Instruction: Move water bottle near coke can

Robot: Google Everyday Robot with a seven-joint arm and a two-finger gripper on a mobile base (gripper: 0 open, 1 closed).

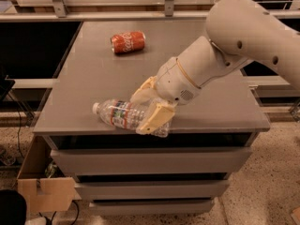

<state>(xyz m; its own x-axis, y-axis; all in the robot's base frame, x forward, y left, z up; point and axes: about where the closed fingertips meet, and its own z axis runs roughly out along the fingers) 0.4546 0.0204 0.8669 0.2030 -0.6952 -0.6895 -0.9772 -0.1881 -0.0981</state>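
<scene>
Your arm (243, 36) is smooth off-white plastic: bulky rounded segments, small dark holes, a thin tan ring. Your gripper (139, 114), at the front edge of the surface (89, 88), has pale yellow wedge fingers (154, 118), spread.

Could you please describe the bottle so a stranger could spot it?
On the grey cabinet top, near the front edge, the bottle lies on its side with the open gripper around it. It is clear and white-capped, unlike the red can behind.

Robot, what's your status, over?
Gripper down at the water bottle, lying near the front edge. Coke can on its side at the back. Nothing between them.
</scene>
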